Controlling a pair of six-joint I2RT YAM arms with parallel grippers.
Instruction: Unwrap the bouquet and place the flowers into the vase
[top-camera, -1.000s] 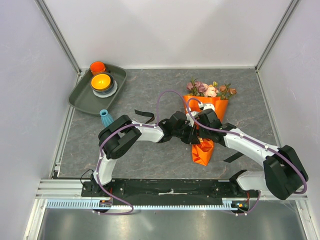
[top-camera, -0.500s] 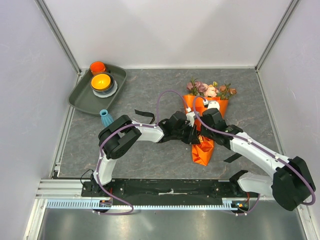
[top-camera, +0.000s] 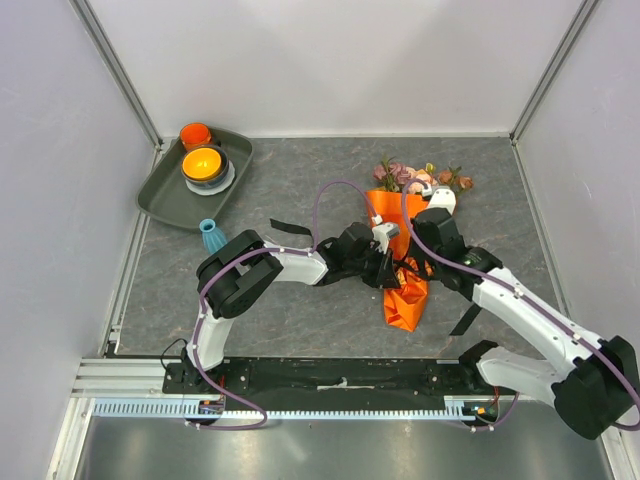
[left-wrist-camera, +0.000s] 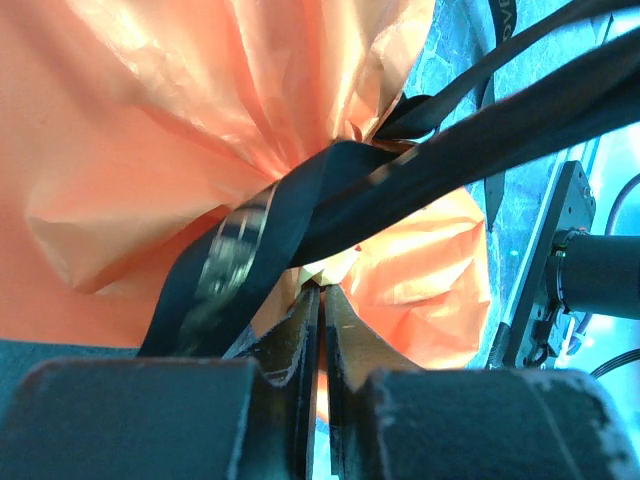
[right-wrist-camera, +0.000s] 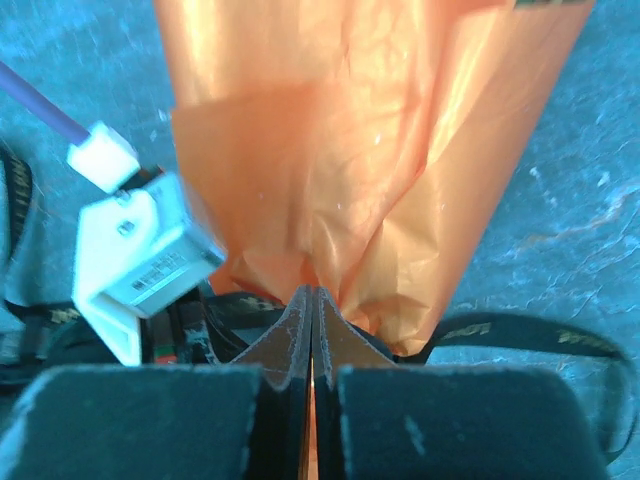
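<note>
The bouquet (top-camera: 404, 298) lies on the table, its orange paper (right-wrist-camera: 350, 150) gathered at a neck tied with a black ribbon (left-wrist-camera: 300, 200). The flowers (top-camera: 418, 178) stick out of its far end. My left gripper (top-camera: 391, 267) reaches the neck from the left and is shut (left-wrist-camera: 320, 288) on a fold of the orange paper. From above the neck, my right gripper (top-camera: 416, 266) has its tips pressed together (right-wrist-camera: 312, 292) on the ribbon (right-wrist-camera: 520, 330). Ribbon strands stretch taut across the left wrist view. The teal vase (top-camera: 212, 236) stands far left of both grippers.
A dark tray (top-camera: 160, 203) at the back left holds an orange bowl (top-camera: 203, 162) and an orange cup (top-camera: 195, 133). Loose ribbon ends trail on the table left (top-camera: 290, 232) and right (top-camera: 463, 318) of the bouquet. Walls close in the table's sides and back.
My right arm has swung right and toward the back with its jaws shut, pulling the ribbon up from the neck. The ribbon end on the right shifted. The left arm stayed put.
</note>
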